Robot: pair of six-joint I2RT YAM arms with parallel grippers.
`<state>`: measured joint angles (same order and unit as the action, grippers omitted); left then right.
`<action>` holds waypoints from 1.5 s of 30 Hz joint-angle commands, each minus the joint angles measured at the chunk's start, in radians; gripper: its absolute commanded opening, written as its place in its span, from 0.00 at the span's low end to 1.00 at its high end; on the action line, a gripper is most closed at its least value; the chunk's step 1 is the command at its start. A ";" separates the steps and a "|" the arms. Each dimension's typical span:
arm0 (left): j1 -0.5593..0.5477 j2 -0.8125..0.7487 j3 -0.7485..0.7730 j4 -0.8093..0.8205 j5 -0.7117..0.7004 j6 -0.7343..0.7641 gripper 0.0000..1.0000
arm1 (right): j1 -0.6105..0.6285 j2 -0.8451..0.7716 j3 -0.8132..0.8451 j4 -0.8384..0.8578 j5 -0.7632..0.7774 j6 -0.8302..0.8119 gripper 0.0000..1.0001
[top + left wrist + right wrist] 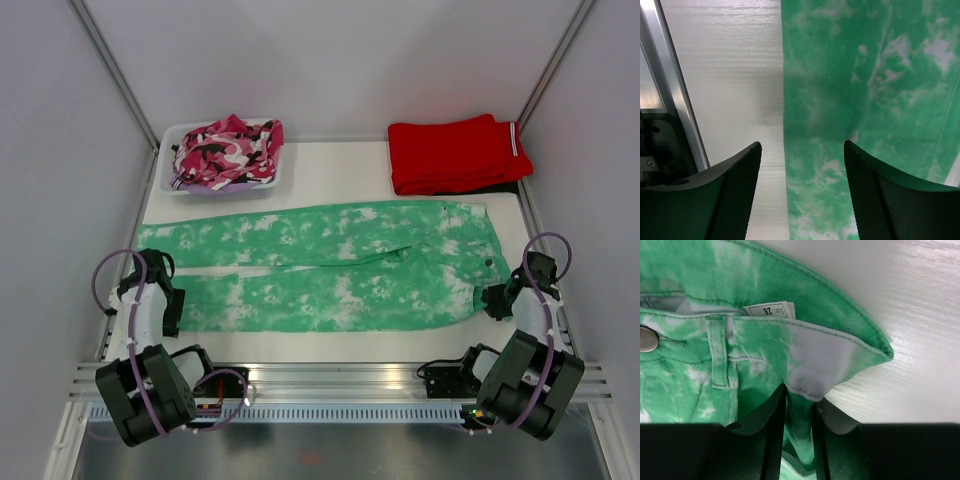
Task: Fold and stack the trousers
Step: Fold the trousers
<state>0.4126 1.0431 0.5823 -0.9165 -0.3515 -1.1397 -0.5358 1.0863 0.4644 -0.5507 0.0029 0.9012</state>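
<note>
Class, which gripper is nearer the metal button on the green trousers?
Right. The right gripper pinches the waistband beside the button; the left gripper is open over the leg hem at the far end of the trousers.

Both arms were black with white link covers. The left arm (150,318) wore a looping purple cable (100,280) from base to wrist, and the right arm (545,322) had a matching purple cable (561,246). Bulky black motor housings sat at each base. The jaws were matte black, with a fine mesh texture on their inner faces.
</note>
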 commanded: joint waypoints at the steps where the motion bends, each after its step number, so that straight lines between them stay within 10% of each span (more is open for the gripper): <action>1: 0.003 0.032 -0.041 0.077 0.003 -0.035 0.70 | 0.003 0.020 0.014 0.028 -0.021 0.001 0.32; 11: 0.002 0.096 -0.085 0.225 0.082 0.054 0.72 | 0.003 -0.023 0.017 0.044 -0.020 -0.021 0.39; 18: 0.002 0.231 -0.093 0.307 0.182 0.095 0.02 | 0.003 -0.022 0.020 0.069 -0.009 -0.034 0.38; 25: 0.002 0.146 -0.009 0.204 0.088 0.173 0.02 | 0.003 -0.060 0.121 -0.066 0.110 -0.105 0.00; 36: 0.002 -0.089 0.417 -0.012 -0.107 0.273 0.02 | 0.005 -0.042 0.466 -0.178 0.161 -0.191 0.00; 45: 0.000 0.157 0.603 0.059 -0.130 0.327 0.02 | 0.048 0.230 0.703 -0.055 -0.061 -0.442 0.00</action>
<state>0.3820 1.1027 1.1252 -0.9932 -0.2348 -0.8860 -0.4854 1.2045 1.0531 -0.7872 -0.1818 0.6098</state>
